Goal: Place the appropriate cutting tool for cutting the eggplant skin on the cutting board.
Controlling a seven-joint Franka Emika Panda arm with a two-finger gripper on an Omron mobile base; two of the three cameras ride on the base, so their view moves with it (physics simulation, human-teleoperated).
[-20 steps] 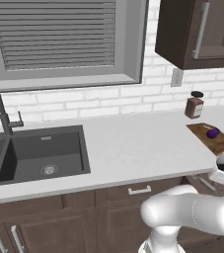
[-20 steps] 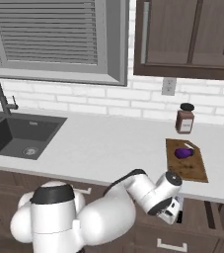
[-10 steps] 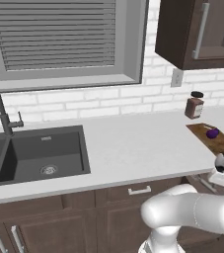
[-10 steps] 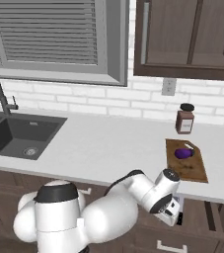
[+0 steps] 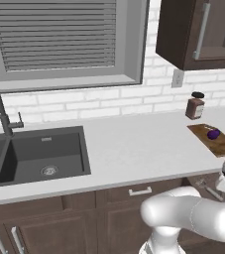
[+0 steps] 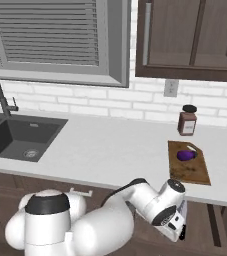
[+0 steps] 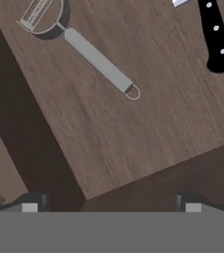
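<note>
Hand view: peeler point(image 7: 79, 47) and knife point(image 7: 214, 34) lie flat in drawer point(image 7: 133, 133); gripper point(image 7: 111, 205) above, jaws wide, empty, ready to pick. Eggplant point(image 6: 186, 155) waits on board point(image 6: 188, 170), countertop.

No readable text, label or number anywhere (jar point(image 6: 187, 121) label too small, blurred).

The eggplant point(image 6: 186, 155) lies on the cutting board point(image 6: 187, 170), jar point(image 6: 187, 120) behind.
</note>
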